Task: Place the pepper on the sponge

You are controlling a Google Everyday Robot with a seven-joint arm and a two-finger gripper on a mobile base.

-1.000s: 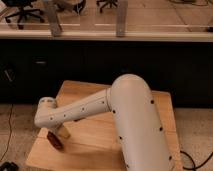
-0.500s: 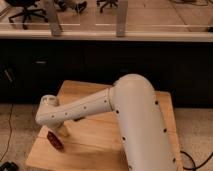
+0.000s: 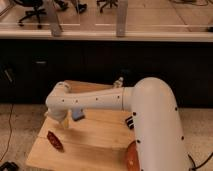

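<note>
**Wooden table: arm stretched left, pepper lying loose**

A light wooden table (image 3: pixel 100 136) stands before a dark cabinet front, with a glass partition and office chairs beyond it. We see the white arm (image 3: pixel 152 117) rise from the lower right in a thick rounded segment and bend at the top. Its slimmer forearm then runs nearly level leftward across the table. At the far left the wrist turns downward, and the gripper (image 3: pixel 63 120) hangs from it over the table's left part, pointing at the wood. Whether it is spread or closed we cannot tell.

The pepper (image 3: pixel 55 141), dark red and tapering, lies flat on the table near the front left corner. It is below and a little left of the gripper, apart from it. The sponge (image 3: pixel 78 115), a small blue block, sits just right of the gripper, partly hidden behind the forearm and apart from the pepper. A round orange-brown thing (image 3: pixel 131 157) sits at the table's front edge against the arm's thick segment. A small dark thing (image 3: pixel 130 121) lies just beside that same segment.
</note>
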